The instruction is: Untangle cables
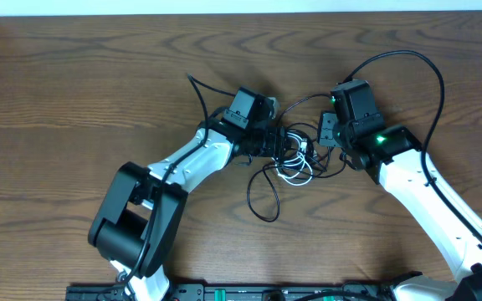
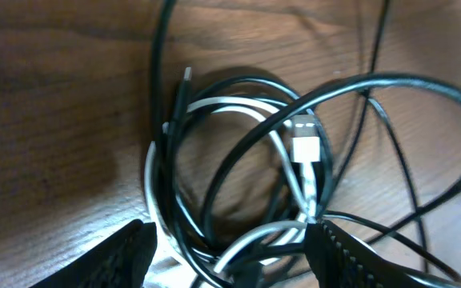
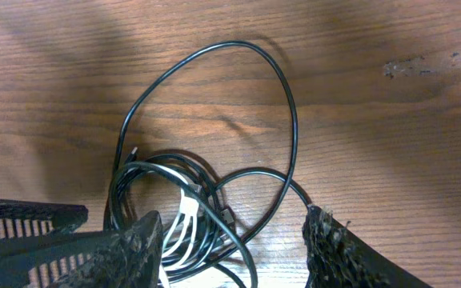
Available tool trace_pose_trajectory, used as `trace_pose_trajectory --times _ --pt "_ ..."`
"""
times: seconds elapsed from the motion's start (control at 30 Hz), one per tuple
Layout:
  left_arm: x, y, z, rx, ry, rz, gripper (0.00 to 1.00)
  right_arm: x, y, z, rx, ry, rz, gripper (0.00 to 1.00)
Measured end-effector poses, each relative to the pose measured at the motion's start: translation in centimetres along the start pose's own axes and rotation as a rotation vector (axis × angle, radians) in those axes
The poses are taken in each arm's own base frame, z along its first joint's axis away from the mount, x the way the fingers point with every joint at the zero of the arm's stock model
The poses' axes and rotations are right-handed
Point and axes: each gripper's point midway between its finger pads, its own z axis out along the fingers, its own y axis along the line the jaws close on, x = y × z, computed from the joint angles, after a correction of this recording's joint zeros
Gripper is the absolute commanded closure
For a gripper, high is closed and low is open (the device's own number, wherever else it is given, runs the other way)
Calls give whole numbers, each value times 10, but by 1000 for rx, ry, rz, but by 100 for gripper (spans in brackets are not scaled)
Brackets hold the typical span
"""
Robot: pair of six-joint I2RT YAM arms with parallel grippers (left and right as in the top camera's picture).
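Brown wood-grain table (image 1: pixel 74 84), bare apart from the two arms and the work between them.

Overhead view. The cables (image 1: pixel 295 163) lie as one small knot at mid-table, between the left claw (image 1: pixel 281 144) and the right claw (image 1: pixel 325 149), which meet over it from either side. One black loop trails out toward the near edge. No cable lies on its own yet, so the untangling looks barely begun. The claw tips and the heart of the knot are too small here to read.

Left wrist view. The left claw (image 2: pixel 229 240) stands released, its fingers spread with the coil lying between them and nothing pinched. The white cable (image 2: pixel 214 108) curls inside several turns of the black cables (image 2: pixel 358 88), and its plug (image 2: pixel 304 148) sits near the middle. Blur hides which strand passes over which, and the lower part of the coil is cut off by the picture edge.

Right wrist view. The right claw (image 3: pixel 234 228) is likewise released, straddling the coil's edge. A wide black loop (image 3: pixel 290 104) spreads loosely up the table, while the white cable (image 3: pixel 186 212) is wound among black turns. The bottom of the tangle is cut off. A dark ribbed shape (image 3: pixel 22 228) at lower left cannot be identified.
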Motion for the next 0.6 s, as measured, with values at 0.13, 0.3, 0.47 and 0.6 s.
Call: trace_pose_trajectory --times 0.13,0.3,0.47,0.6 --pt "8 18 15 -56 26 -18 59 0 0 0 0 0 0 46" --pt "10 16 18 -65 30 -5 93 0 0 0 0 0 0 44" --pt "7 16 15 -64 20 -10 93 0 0 0 0 1 2 39" --pt "-48 3 -63 4 -189 -18 93 0 0 0 1 1 3 34"
